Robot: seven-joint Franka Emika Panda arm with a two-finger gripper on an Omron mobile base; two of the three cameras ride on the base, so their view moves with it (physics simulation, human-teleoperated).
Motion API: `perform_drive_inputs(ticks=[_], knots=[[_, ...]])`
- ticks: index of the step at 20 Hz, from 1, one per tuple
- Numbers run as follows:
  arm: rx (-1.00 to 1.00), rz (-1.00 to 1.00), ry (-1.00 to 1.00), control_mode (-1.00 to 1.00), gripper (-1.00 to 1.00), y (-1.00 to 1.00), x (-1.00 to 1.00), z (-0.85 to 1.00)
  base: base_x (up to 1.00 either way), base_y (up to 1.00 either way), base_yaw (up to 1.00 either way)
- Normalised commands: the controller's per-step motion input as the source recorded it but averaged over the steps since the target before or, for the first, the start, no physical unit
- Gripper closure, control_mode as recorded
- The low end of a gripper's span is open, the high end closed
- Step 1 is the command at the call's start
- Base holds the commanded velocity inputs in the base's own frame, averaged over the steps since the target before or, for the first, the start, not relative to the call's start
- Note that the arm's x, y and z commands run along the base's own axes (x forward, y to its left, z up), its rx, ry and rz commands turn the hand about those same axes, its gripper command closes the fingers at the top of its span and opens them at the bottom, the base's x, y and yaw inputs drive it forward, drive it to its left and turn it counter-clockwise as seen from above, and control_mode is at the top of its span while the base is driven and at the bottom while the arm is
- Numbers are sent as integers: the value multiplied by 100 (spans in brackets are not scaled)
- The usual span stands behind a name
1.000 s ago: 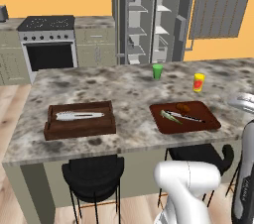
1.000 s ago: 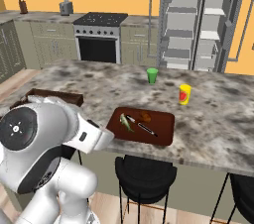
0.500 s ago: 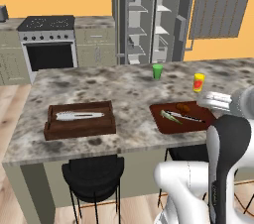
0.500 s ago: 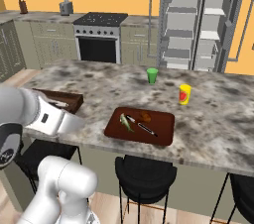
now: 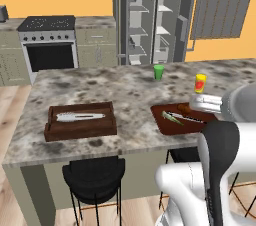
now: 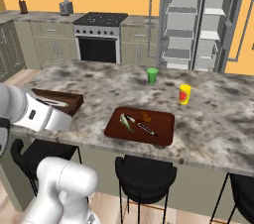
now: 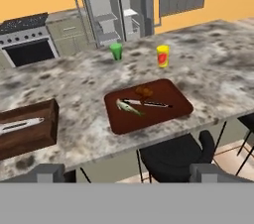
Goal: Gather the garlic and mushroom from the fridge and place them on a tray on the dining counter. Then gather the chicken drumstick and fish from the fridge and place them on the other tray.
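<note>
counter [image 5: 125, 87]: mottled marble, stools beneath
tray [image 7: 168, 111]: on counter, beside yellow cup [image 7: 162, 56]
fridge [image 6: 198, 20]: behind counter, doors open
gripper [image 7: 126, 172]: jaws apart, empty

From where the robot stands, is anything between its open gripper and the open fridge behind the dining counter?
Yes. The dining counter lies across the way from the gripper to the fridge, with the flat tray, deep tray, a green cup and a yellow cup on it.
</note>
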Motion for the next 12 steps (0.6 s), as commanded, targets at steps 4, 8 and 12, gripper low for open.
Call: perform_drive_inputs(ticks=[4, 8, 12], knots=[[-1, 0, -3, -100, -100, 0, -24, -9, 0, 0, 0], [-1, 0, -1, 100, -100, 0, -11, -3, -45, 15, 0], [0, 0, 0, 100, -100, 0, 0, 0, -87, 6, 0]])
